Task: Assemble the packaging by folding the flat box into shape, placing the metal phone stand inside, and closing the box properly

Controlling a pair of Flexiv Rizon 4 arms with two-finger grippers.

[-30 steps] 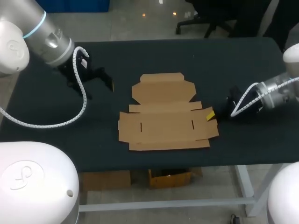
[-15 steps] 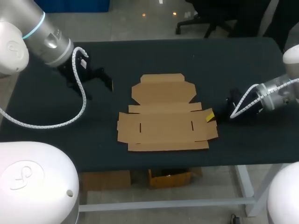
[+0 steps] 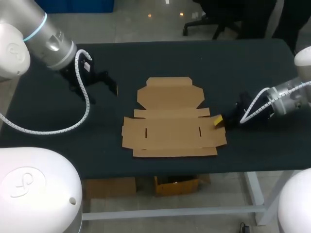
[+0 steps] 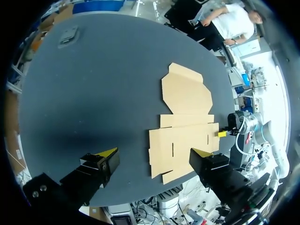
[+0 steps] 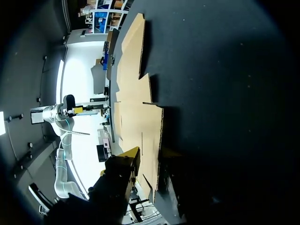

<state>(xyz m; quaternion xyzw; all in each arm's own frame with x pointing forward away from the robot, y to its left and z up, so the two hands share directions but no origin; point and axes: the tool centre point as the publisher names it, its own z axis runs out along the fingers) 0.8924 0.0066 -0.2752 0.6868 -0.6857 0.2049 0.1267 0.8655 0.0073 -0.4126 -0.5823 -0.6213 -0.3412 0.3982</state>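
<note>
Right gripper [image 3: 219, 121] sits at the flat box's [image 3: 172, 127] right flap, grip impossible to tell; left gripper [image 4: 154, 155] hangs open above the table [image 3: 146, 56], well apart.

White arms [image 3: 30, 40], coiled cables [image 3: 88, 106], yellow-tipped black fingers [image 4: 100, 163].
</note>
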